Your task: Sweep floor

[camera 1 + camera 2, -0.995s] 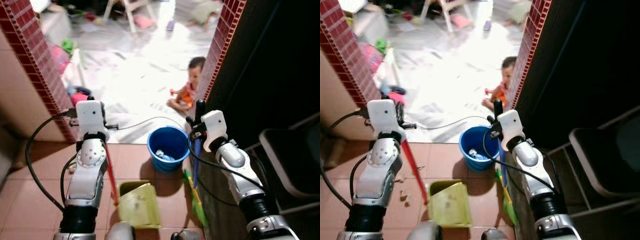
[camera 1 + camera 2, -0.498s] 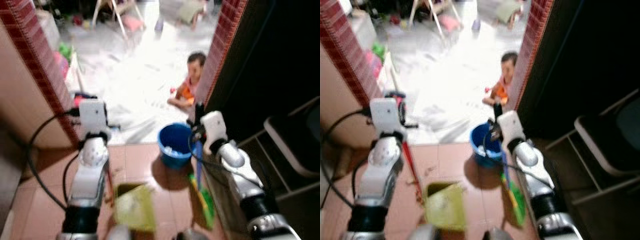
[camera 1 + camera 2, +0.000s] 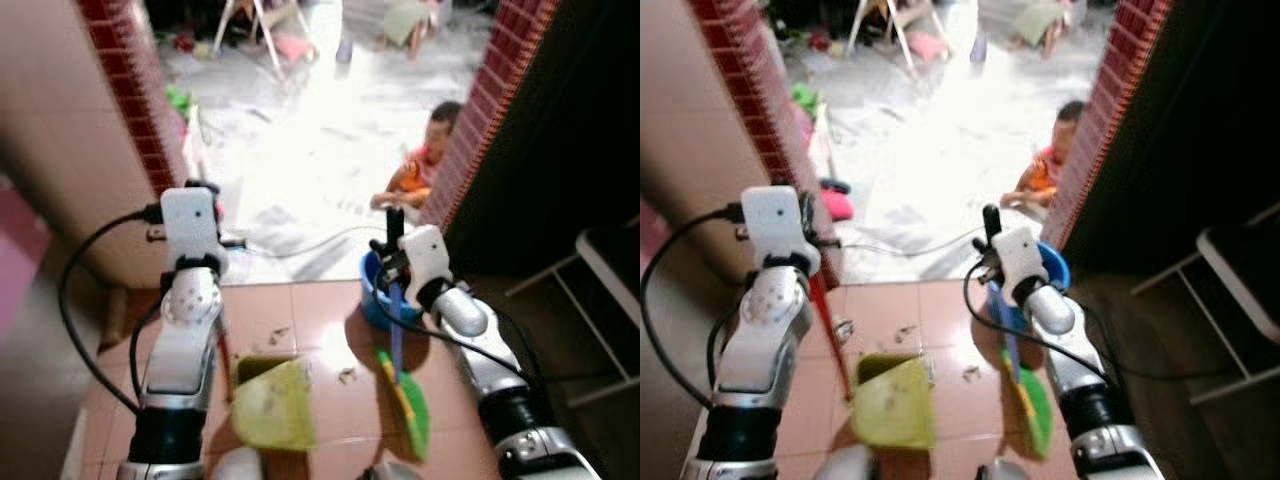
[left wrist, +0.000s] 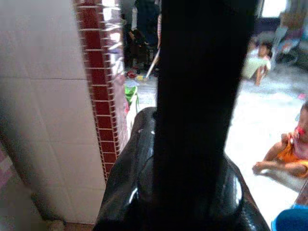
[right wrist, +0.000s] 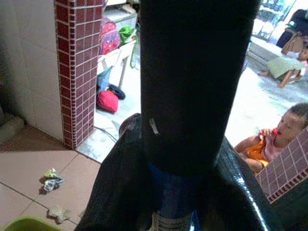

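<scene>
My left gripper [image 3: 204, 192] is shut on the red handle [image 3: 829, 318] of a yellow-green dustpan [image 3: 270, 402] that rests on the brown tiles in front of me. Over on the other side, the right gripper [image 3: 392, 232] is shut on the blue handle [image 3: 395, 328] of a broom. Its green head [image 3: 413, 412] touches the floor beside the dustpan. The right wrist view has the blue handle [image 5: 168, 204] between the black fingers [image 5: 192, 82]. Small scraps of litter [image 3: 970, 373] lie on the tiles between dustpan and broom, and more litter [image 3: 845, 328] sits near the red handle.
A blue bucket [image 3: 1051, 266] stands behind my right arm. A child [image 3: 428, 165] sits on the white floor in the doorway, between two red brick pillars [image 3: 132, 95]. A cable [image 3: 300, 243] crosses the threshold. A dark folding chair stands on the right.
The whole picture has shifted, so the camera has moved; the bucket now sits behind my right arm and litter shows on the tiles. Both grippers keep their hold.
</scene>
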Motion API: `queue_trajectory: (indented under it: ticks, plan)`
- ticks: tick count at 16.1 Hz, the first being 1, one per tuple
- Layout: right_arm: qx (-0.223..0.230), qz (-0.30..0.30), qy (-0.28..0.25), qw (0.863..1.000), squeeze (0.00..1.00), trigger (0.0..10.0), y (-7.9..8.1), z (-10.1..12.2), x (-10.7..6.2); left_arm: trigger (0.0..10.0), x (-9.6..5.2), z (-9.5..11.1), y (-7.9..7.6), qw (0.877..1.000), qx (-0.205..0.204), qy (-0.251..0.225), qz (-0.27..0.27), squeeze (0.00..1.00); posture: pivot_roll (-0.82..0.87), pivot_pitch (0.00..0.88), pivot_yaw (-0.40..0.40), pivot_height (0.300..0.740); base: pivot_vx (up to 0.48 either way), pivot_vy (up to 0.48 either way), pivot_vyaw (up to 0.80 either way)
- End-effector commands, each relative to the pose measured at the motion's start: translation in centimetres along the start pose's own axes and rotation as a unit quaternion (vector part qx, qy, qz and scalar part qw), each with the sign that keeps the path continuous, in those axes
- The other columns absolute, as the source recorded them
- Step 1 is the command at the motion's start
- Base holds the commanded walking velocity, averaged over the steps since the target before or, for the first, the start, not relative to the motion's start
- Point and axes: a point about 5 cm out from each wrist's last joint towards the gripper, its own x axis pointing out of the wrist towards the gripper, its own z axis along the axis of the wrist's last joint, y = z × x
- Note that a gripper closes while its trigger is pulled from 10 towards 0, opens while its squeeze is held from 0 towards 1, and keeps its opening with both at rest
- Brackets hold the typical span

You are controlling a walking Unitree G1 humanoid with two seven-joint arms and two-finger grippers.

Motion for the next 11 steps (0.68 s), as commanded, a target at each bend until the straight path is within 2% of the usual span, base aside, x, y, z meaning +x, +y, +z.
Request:
queue_trajectory:
  ticks: [1,2,7,9,10,11]
  plan:
    - [-0.007,0.007,-0.038,0.999,0.00,10.0,0.3,1.7,0.7,10.0,0.2,1.4,0.9,0.999,0.000,-0.033,0.013,0.00,0.04,0.000,-0.040,0.740,0.000,0.480,0.00]
    - [-0.006,0.006,-0.044,0.999,0.00,10.0,0.3,1.8,0.7,10.0,0.2,1.5,1.3,0.999,0.002,-0.040,0.018,0.00,0.04,0.000,-0.040,0.740,0.000,0.480,0.00]
    - [-0.017,0.007,-0.057,0.998,0.00,10.0,0.4,2.4,0.9,10.0,1.2,3.5,3.0,0.994,0.038,-0.082,0.057,0.00,0.05,0.000,-0.036,0.740,0.000,0.000,0.00]
    - [-0.018,0.010,-0.065,0.998,0.00,10.0,0.7,2.8,1.0,10.0,1.5,2.9,3.3,0.994,0.043,-0.076,0.063,0.00,0.05,0.001,-0.043,0.740,0.000,0.000,0.00]
    - [-0.021,0.012,-0.070,0.997,0.00,10.0,0.9,3.1,1.2,10.0,1.7,1.9,3.5,0.993,0.059,-0.073,0.065,0.00,0.05,0.002,-0.049,0.740,0.000,0.000,0.00]
    - [-0.023,0.015,-0.069,0.997,0.00,10.0,1.0,3.1,1.3,10.0,1.9,1.0,3.6,0.994,0.055,-0.064,0.067,0.00,0.04,0.005,-0.053,0.740,0.000,0.000,0.00]
